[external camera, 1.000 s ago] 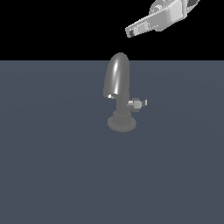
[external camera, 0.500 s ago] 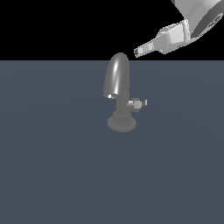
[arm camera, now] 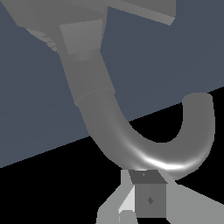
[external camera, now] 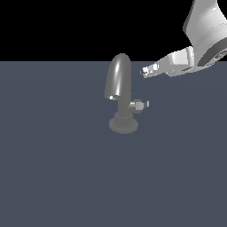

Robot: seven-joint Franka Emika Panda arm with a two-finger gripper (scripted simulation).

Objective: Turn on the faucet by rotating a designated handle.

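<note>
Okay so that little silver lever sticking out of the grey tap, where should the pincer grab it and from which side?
Probably at the free outer tip of the short light silver lever, away from the stem of the grey metallic arched faucet. It juts sideways toward the exterior view's right, so approach from that side, where the white pincer hovers above it. The tall spout blocks the other side.
</note>
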